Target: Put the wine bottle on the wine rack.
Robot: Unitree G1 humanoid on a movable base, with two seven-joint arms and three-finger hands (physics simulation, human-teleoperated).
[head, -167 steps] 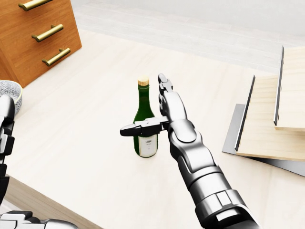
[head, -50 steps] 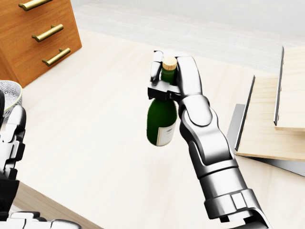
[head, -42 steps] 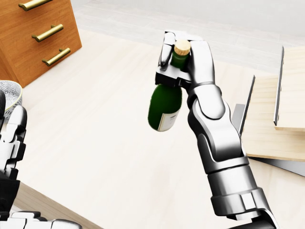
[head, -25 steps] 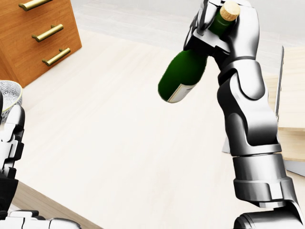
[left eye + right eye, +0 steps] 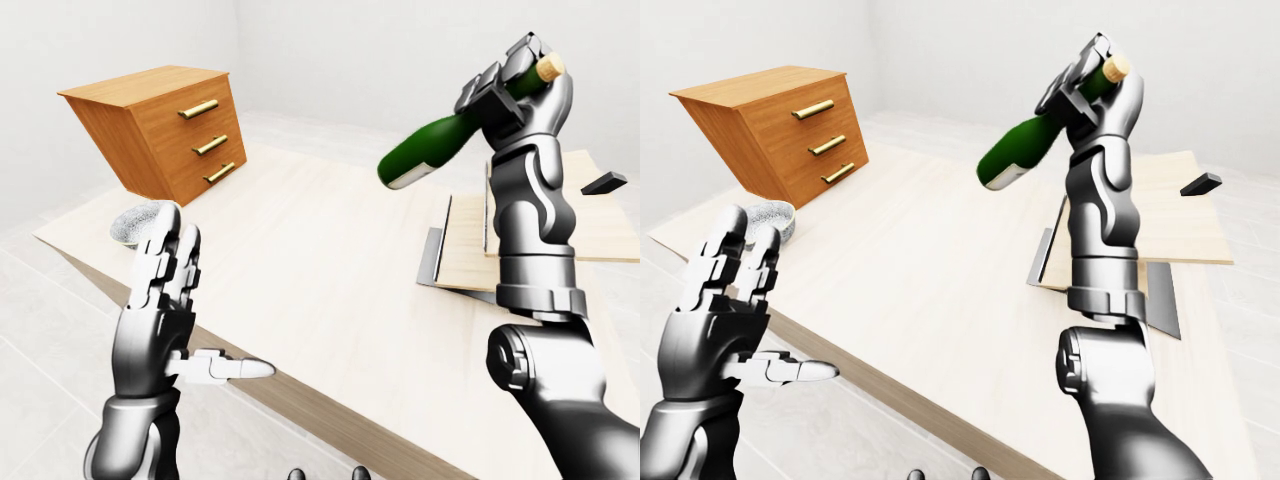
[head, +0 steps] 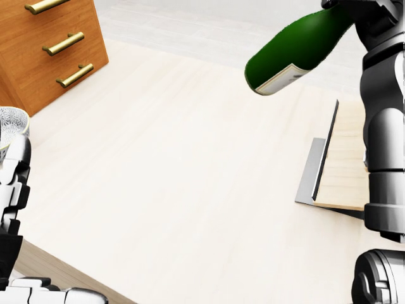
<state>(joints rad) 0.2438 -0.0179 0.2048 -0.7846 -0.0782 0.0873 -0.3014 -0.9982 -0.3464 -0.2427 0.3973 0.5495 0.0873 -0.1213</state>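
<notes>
In the left-eye view, the right hand [image 5: 520, 85] was raised high at the upper right, its fingers clamped round the neck of the wine bottle [image 5: 440, 150]. The green bottle was tilted steeply, cork [image 5: 549, 68] up to the right and base down to the left, held in the air well above the pale wooden table [image 5: 320, 270]. To the right, behind the forearm, lay the wine rack [image 5: 520, 225], made of light wood boards on a grey metal base. The left hand [image 5: 165, 310] stood upright at the lower left, fingers close together and thumb pointing right, holding nothing. A wooden chest of drawers [image 5: 165, 130] with brass handles sat at the upper left, with a patterned bowl [image 5: 140, 222] just below it.

In the head view, the bottle's body and white label crossed the top right corner, above the rack's left edge. The hand itself was mostly cut off by the frame there, so its grip could hardly be judged from this view.

In the right-eye view, a small dark block [image 5: 1200, 184] lay on the rack's top board at the right.
</notes>
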